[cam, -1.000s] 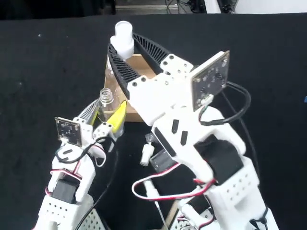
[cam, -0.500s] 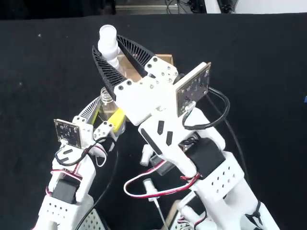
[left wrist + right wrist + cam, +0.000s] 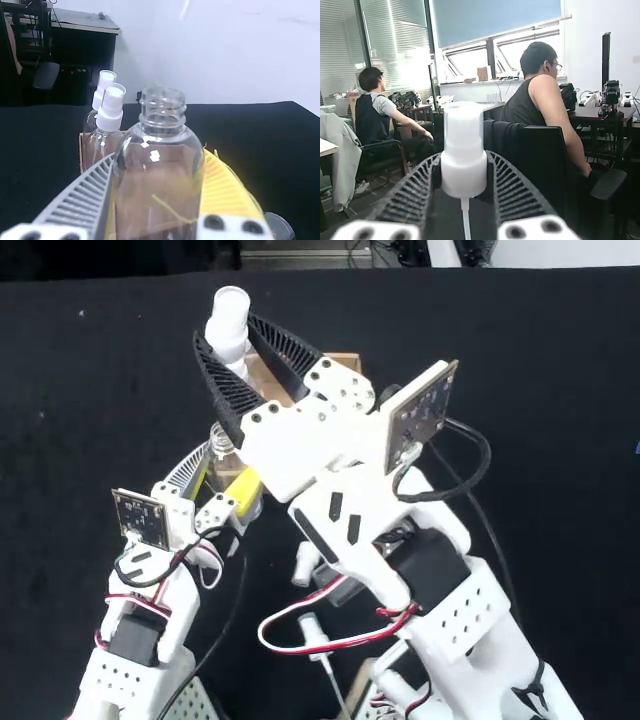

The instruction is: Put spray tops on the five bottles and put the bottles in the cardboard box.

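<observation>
Left pincer (image 3: pixel 222 464): clenched on the bottle (image 3: pixel 157 175), 1 grey finger and 1 yellow finger on its sides, low over the black table (image 3: pixel 100 390).
Bottle: clear, upright, mouth open, no top on it yet. It is just in front of the box.
Spray top (image 3: pixel 464 150): white, with a thin tube hanging under it. It is up in the air, above and a bit behind the bottle.
Right pincer (image 3: pixel 232 338): grasping the spray top between its 2 black fingers.
Box (image 3: pixel 345 363): brown, behind the bottle. 2 bottles (image 3: pixel 102 115) with tops on stand in it.
How to do it well: I think the tube must sit right over the open mouth first. Then go straight down, slowly. The left pincer should keep the bottle steady and upright so it does not tip.
Writing: I can read none on the bottle, the spray top or the box.
</observation>
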Robot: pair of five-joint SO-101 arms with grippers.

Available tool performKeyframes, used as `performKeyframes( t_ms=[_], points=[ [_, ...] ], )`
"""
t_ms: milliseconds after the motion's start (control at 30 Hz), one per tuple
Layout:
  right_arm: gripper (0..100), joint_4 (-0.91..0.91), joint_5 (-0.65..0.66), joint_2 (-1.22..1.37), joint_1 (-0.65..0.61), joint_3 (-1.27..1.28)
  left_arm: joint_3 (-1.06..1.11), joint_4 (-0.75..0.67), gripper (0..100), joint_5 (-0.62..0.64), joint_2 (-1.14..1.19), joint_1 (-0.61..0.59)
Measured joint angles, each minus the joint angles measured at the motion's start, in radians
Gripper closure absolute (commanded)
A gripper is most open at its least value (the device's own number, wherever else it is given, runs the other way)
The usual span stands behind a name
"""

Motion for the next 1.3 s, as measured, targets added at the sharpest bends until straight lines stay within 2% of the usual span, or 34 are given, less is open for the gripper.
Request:
performKeyframes(
  t_ms=[433, 600, 900, 1300],
  points=[
    [98.7, 0.029, -0.003, 0.002, 0.000, 0.028, 0.000, -0.037, 87, 0.000, 0.000, 0.000],
    [98.7, 0.031, -0.009, 0.167, -0.003, 0.069, 0.000, -0.038, 88, 0.000, 0.000, 0.000],
    [98.7, 0.031, -0.009, 0.170, -0.003, 0.074, 0.000, -0.040, 88, 0.000, 0.000, 0.000],
    [98.7, 0.216, -0.009, 0.127, -0.002, 0.074, 0.000, -0.040, 88, 0.000, 0.000, 0.000]
  ],
)
